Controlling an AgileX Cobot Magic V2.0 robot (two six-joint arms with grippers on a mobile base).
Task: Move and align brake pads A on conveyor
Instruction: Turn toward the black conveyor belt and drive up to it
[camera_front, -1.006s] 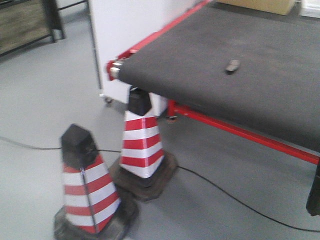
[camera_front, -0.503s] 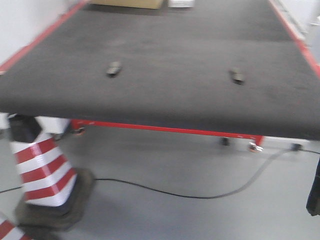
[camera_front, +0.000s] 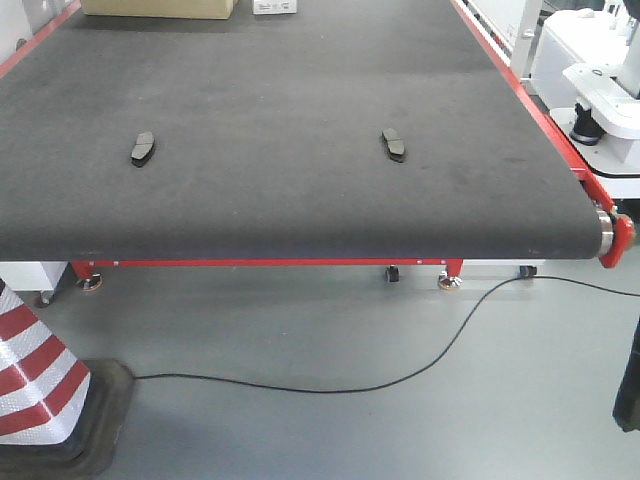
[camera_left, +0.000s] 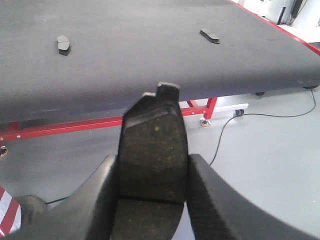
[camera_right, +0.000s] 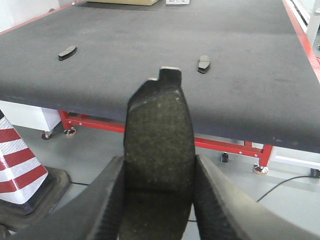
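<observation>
- The left claw (camera_left: 152, 192) is empty, with its two black fingers (camera_left: 95, 200) closed.
- The right claw (camera_right: 159, 197) is empty and closed the same way.
- Both claws hang over the grey floor (camera_front: 330, 330), in front of the near edge of the conveyor (camera_front: 300, 190).
- Two brake pads lie flat on the dark belt, well apart from each other and far from both claws: one on the left (camera_front: 143, 149), one on the right (camera_front: 394, 144).
- A striped cone (camera_front: 35, 385) stands on the floor at the left, and a black cable (camera_front: 400, 378) lies under the belt.
</observation>
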